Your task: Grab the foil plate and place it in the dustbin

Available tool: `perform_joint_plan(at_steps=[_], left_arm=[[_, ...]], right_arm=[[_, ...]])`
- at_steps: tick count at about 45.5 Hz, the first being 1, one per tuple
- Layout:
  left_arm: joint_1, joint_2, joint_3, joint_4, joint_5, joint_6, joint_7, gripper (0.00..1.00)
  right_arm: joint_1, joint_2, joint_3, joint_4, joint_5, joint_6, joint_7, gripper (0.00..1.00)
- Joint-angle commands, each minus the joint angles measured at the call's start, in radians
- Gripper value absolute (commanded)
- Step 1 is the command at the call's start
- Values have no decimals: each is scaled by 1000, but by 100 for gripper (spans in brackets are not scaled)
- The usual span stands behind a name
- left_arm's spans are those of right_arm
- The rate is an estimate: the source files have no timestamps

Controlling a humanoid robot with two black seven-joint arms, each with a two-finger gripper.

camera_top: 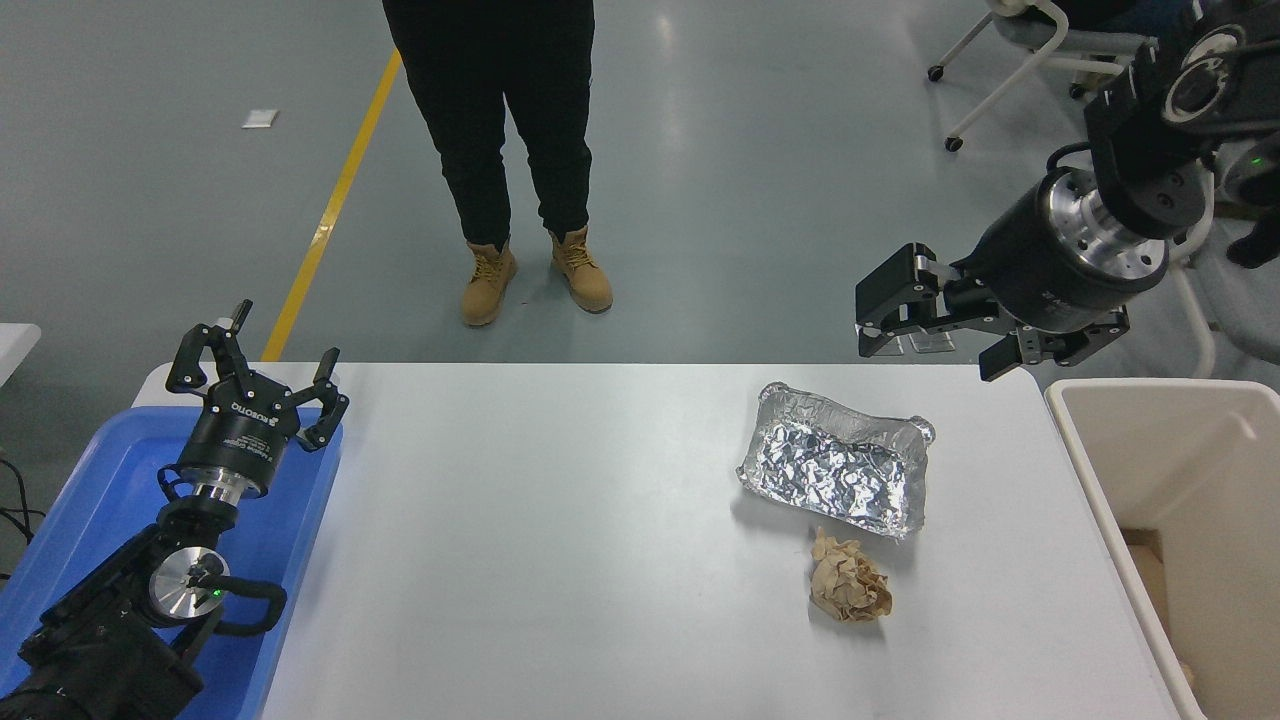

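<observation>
The foil plate (835, 462), shiny, crinkled and rectangular, lies on the white table (560, 520) right of centre. The cream dustbin (1180, 520) stands off the table's right edge. My right gripper (925, 335) hangs above the table's far right edge, up and to the right of the foil plate and apart from it; it points nearly straight down, its fingers are spread and nothing is between them. My left gripper (255, 372) is parked at the lower left over a blue tray, open and empty.
A crumpled brown paper ball (848, 577) lies just in front of the foil plate. The flat blue tray (110, 470) sits at the table's left end. A person in tan boots (535, 275) stands beyond the far edge. Wheeled chairs (1010, 60) are at the upper right.
</observation>
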Motion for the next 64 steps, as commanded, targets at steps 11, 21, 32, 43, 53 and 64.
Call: perform_joint_plan(at_steps=[11, 21, 32, 43, 53, 64], left_arm=[[0, 0, 0, 0, 0, 0, 0, 98], [0, 0, 0, 0, 2, 0, 0, 98], [0, 0, 2, 0, 0, 0, 0, 98], [0, 0, 2, 0, 2, 0, 0, 98], [0, 0, 2, 0, 2, 0, 0, 98], [0, 0, 0, 0, 0, 0, 0, 98]], right_arm=[[-9, -4, 0, -1, 0, -4, 0, 100], [-30, 4, 0, -4, 0, -9, 0, 100], [-34, -2, -1, -9, 0, -10, 0, 100], [-46, -2, -9, -21, -1, -12, 0, 100], [-73, -4, -5, -24, -1, -12, 0, 100], [-83, -7, -6, -33, 17, -9, 2, 100]])
